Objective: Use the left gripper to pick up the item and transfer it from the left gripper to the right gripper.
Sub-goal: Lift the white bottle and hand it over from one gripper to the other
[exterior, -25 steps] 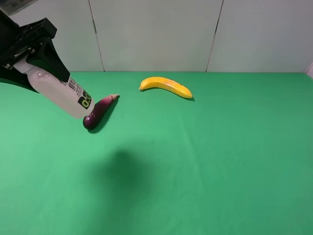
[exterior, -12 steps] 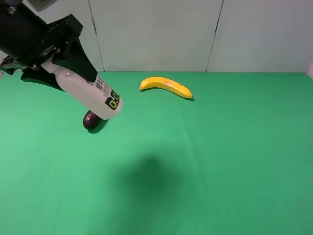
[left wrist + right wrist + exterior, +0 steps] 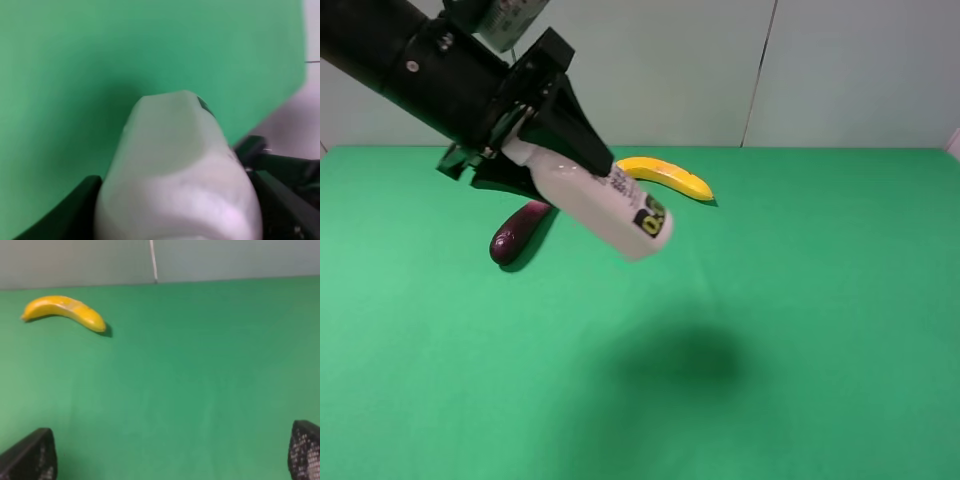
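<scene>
Exterior high view: finds the left gripper (image 3: 570, 178) with black jaws pressed onto the cap end of the small white bottle (image 3: 610, 210), pinching it firmly. Shows the bottle lifted clear of the green table (image 3: 820, 330), tilted, base slanting down toward the middle of the view, dark print and green marks on the label near that base. Hides one end of the yellow banana (image 3: 682, 182) behind the bottle's body from this angle. Leaves the purple eggplant (image 3: 517, 230) lying on the table below the arm, apart from the bottle. Casts a soft dark shadow (image 3: 685, 355) on the cloth under the bottle. Left wrist view: fills with the blurred white bottle between two dark fingers, green cloth beyond. Right wrist view: catches the right gripper (image 3: 167, 455) with jaws spread wide, nothing between them, only the two tips at the frame corners; banana farther off on the table, near the pale wall (image 3: 225, 257).
</scene>
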You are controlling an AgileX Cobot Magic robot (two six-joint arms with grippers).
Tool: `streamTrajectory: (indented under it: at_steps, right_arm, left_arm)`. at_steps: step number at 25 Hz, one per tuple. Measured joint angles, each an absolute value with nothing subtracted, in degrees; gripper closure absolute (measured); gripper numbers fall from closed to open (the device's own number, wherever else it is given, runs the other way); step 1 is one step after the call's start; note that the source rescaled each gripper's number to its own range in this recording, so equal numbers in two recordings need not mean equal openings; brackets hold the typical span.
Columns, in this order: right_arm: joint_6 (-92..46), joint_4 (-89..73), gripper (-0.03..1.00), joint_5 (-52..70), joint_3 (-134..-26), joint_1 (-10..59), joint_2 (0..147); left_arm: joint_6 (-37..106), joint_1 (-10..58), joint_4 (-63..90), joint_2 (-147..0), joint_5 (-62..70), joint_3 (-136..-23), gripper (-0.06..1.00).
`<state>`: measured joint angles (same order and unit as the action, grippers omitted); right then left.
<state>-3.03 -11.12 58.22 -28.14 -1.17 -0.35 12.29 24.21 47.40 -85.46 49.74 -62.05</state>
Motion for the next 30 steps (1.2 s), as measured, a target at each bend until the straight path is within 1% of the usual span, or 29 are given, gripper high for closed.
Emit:
streamTrajectory:
  at_steps: [5,9,12,15,25,30]
  right_arm:
    - [-5.6,-18.5,-0.03,58.2,-28.7,-1.2,1.9]
    - [-12.3,-24.5,-0.03,56.9,-28.7,-1.2,7.3]
    - [-17.0,-27.7,-0.03,53.9,-28.7,0.4,10.2]
    - [-20.5,-28.7,-0.03,51.0,-28.7,3.3,12.8]
    - [-29.0,-28.9,-0.03,40.9,-28.7,17.6,25.6]
    - [-31.4,-27.9,-0.03,39.5,-32.9,23.0,34.4]
  left_arm:
    - [20.5,24.2,58.1,-89.6,49.8,-62.1,0.94]
    - [25.6,24.2,64.2,-91.9,51.1,-62.1,0.94]
    - [29.1,24.2,67.8,-92.9,52.6,-62.1,0.94]
    - [31.9,24.2,70.3,-93.3,53.7,-62.1,0.94]
    - [33.1,24.2,71.7,-93.3,55.5,-62.1,0.94]
    - [33.3,24.2,71.7,-93.3,55.5,-62.1,0.94]
